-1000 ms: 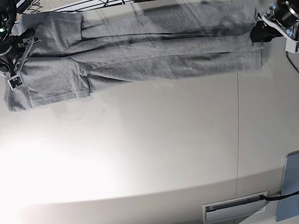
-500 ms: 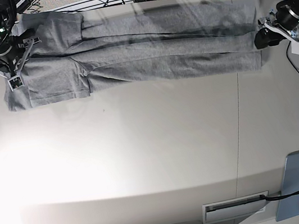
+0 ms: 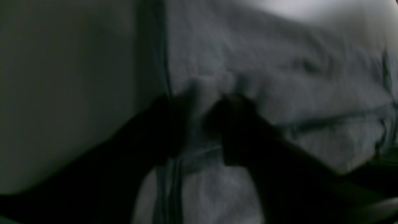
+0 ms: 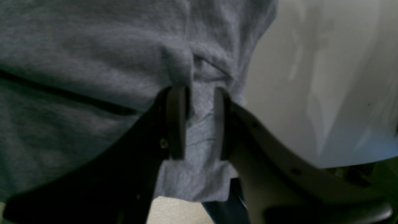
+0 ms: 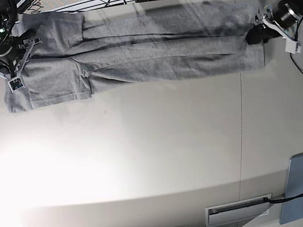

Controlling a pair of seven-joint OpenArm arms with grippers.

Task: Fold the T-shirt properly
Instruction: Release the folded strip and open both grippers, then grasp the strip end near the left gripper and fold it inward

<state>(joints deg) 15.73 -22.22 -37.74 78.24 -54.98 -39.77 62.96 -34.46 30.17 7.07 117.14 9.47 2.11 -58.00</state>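
**T-shirt with a gripper at each end**

T-shirt (image 5: 131,59) is lying in a long grey band along the far edge of the table (image 5: 162,146), already doubled over lengthwise. You are getting ready for the next fold. Your right gripper (image 4: 200,124) is part open over the cloth at one end. Your left gripper (image 3: 202,124) is closing on the cloth at the other end. Next, I think you need to bring one end inward across the T-shirt.

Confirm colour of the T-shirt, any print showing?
Heather grey T-shirt, plain; no print visible. Base view shows it best.
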